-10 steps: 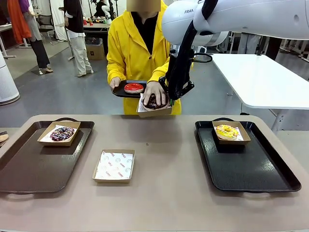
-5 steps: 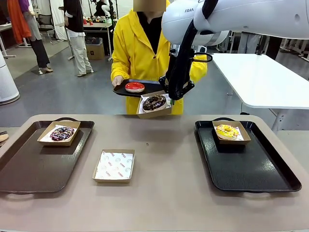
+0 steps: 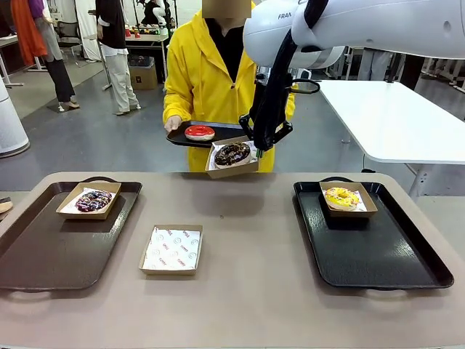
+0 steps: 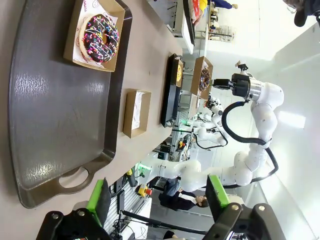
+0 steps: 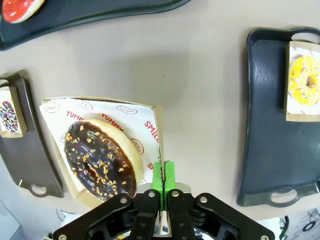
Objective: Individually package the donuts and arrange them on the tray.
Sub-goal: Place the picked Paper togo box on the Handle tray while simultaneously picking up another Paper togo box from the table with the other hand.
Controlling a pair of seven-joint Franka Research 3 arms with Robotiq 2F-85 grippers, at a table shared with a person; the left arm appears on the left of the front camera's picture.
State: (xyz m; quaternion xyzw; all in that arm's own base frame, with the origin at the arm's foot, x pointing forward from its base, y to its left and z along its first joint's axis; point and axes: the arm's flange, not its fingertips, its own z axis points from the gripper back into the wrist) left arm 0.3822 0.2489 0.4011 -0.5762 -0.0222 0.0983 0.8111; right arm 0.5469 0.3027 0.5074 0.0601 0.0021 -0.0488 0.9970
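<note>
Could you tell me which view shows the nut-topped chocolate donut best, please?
The right wrist view: the chocolate donut lies close, seen from above, in the box pinched by the right gripper. The front view shows it small, at a slant; the left wrist view, tiny and far off.

Tan table [image 3: 247, 305], rounded corners. Empty box [image 3: 171, 249] on it, left of centre, lined with printed white paper. Person in yellow coat [image 3: 192, 80] stands at the far edge. White table [image 3: 392, 120] behind at right, apart from the tan one. Grey floor. Far back left: person in black top [image 3: 115, 43], person in orange [image 3: 40, 43], both standing. Carton [image 3: 143, 73] on the floor near them. White cylinder [image 3: 9, 123] at left edge.
</note>
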